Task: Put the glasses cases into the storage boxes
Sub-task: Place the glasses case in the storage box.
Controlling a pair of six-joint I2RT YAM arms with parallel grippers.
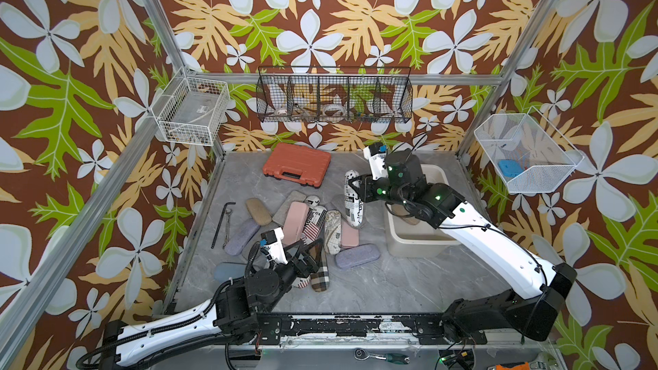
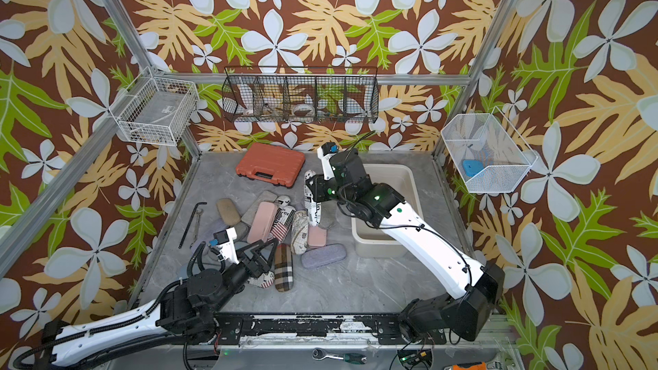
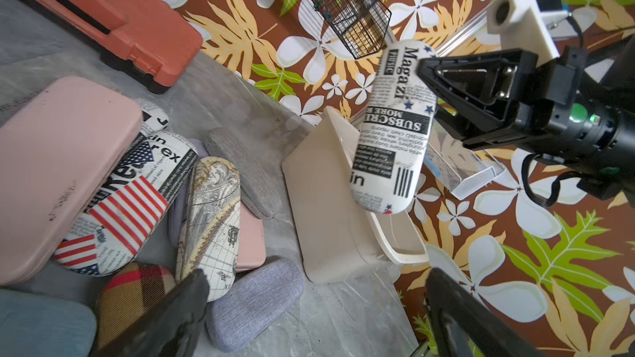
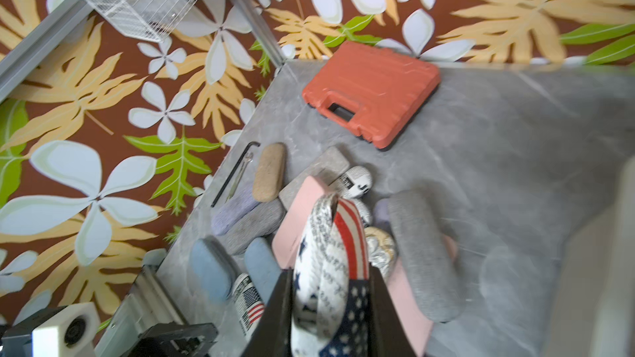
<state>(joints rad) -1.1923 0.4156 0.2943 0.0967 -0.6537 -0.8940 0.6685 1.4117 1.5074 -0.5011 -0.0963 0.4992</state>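
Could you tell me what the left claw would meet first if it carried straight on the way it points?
Most likely the cream tub ahead of the open left claw, with the lavender case lying below its path; depth is unclear.

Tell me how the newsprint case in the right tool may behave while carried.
Probably stiff: the newsprint case shows no dent in the right tool. Gripped near one end, with most of it hanging free, it may swing or pivot. Its rounded shell could roll once released.
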